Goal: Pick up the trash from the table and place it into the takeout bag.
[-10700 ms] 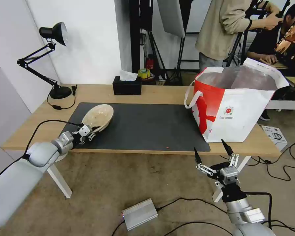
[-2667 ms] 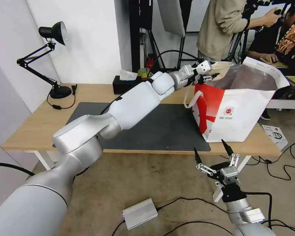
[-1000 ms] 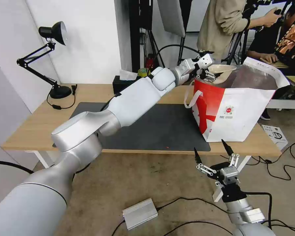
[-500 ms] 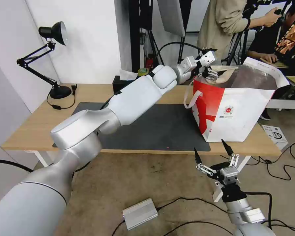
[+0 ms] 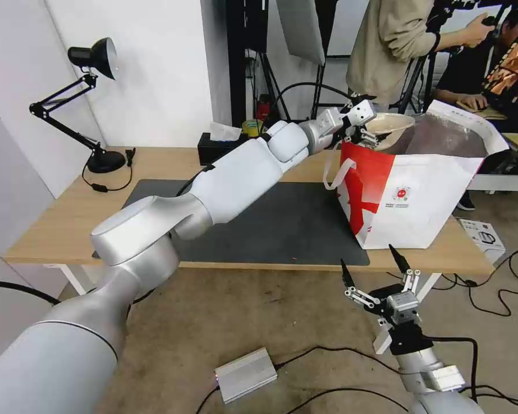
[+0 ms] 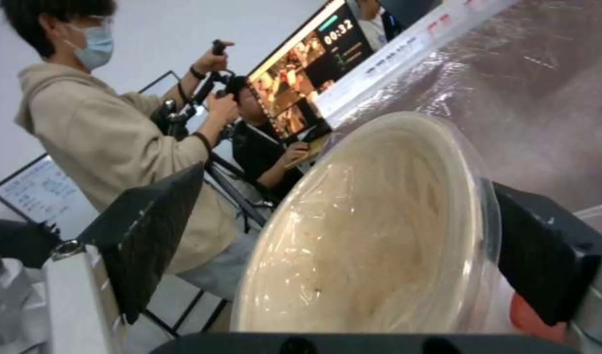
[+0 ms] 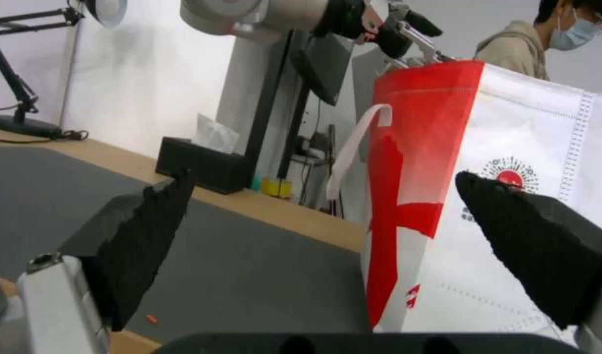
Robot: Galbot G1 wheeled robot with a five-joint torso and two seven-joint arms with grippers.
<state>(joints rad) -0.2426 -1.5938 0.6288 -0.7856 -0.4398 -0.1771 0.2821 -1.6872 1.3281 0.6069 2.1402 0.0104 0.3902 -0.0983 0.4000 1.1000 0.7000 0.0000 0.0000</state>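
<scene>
From the head camera, the left pincer (image 5: 367,130) was open around the shallow beige round bowl (image 5: 390,122) over the foil-lined red-and-white takeout bag (image 5: 411,190) on the light-wood counter (image 5: 63,221); the right pincer (image 5: 375,265) hung spread below the counter's edge. The left wrist showed the bowl's glossy, film-covered hollow (image 6: 379,236) between black pads.

**Robot body: external appearance**

Arm links are smooth white shells joined by rounded silver-grey joints. The left gripper (image 5: 367,130) has a white block housing with silver linkages. The right gripper (image 5: 375,266) carries pointed black fingers (image 5: 347,275) on silver linkages, above a black wrist collar.
</scene>
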